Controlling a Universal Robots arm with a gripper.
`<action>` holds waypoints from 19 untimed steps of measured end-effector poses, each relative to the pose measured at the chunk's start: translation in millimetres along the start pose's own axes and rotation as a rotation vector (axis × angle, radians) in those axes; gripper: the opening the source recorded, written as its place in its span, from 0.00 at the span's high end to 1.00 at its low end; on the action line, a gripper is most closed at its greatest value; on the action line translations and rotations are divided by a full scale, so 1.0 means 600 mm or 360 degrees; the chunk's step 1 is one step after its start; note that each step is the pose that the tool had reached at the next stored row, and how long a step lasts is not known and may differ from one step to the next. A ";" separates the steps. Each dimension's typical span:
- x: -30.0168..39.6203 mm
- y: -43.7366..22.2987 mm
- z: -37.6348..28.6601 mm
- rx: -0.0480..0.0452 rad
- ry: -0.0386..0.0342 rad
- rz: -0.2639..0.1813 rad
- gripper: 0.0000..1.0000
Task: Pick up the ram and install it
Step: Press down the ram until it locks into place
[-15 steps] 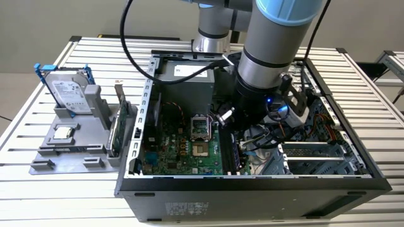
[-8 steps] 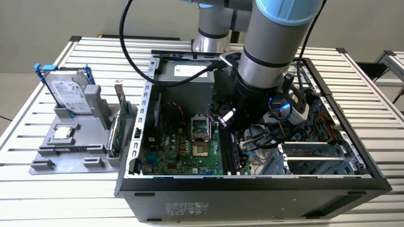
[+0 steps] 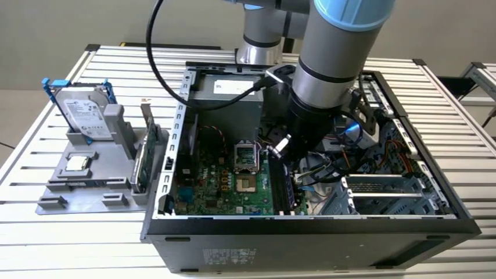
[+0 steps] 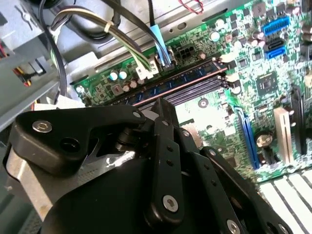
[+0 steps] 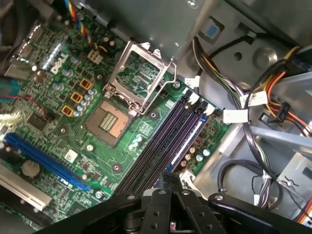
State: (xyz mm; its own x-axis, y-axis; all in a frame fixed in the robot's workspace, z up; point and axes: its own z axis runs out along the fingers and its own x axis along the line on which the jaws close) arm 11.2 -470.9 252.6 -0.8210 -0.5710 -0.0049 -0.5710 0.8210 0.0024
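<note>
Closest in both wrist views, the gripper [image 5: 170, 183] [image 4: 161, 105] shows its black fingers clenched together with nothing between them, the tips poised low over one end of the memory slots. Just past the tips, the ram [image 5: 187, 139] [image 4: 180, 80] stands on edge in one of the parallel slots on the green motherboard [image 5: 146, 131], a bluish strip running the slot's length beside the dark neighbouring slots; whether the fingers touch it I cannot tell. Beyond the slots sits the bare processor socket [image 5: 109, 119], with its metal retention frame [image 5: 139, 73] swung up. Bundled cables [image 5: 234, 97] run along the slots' other side. In the exterior view the arm reaches down into the open computer case [image 3: 310, 224], the gripper [image 3: 280, 152] above the ram [image 3: 291, 186]. Farther off, on the exterior view's left, a grey holder [image 3: 78, 186] on the slatted table [image 3: 78, 244] carries a silver hard drive [image 3: 81, 110] in a blue frame.
</note>
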 end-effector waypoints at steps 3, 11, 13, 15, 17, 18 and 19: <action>0.000 0.000 0.000 0.0000 0.0000 -0.0062 1.00; 0.000 0.001 0.000 -0.0001 0.0001 -0.0231 1.00; -0.001 0.001 0.000 -0.0001 0.0001 -0.0272 1.00; -0.001 0.001 0.000 -0.0001 0.0001 -0.0313 1.00; -0.001 0.001 0.000 -0.0002 0.0001 -0.0355 1.00; -0.001 0.001 0.000 -0.0002 0.0001 -0.0377 1.00; -0.001 0.002 0.000 -0.0002 0.0001 -0.0398 1.00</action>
State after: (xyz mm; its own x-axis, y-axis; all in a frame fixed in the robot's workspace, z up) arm 11.2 -469.8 252.5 -0.6542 -0.7563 -0.0049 -0.7563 0.6542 0.0024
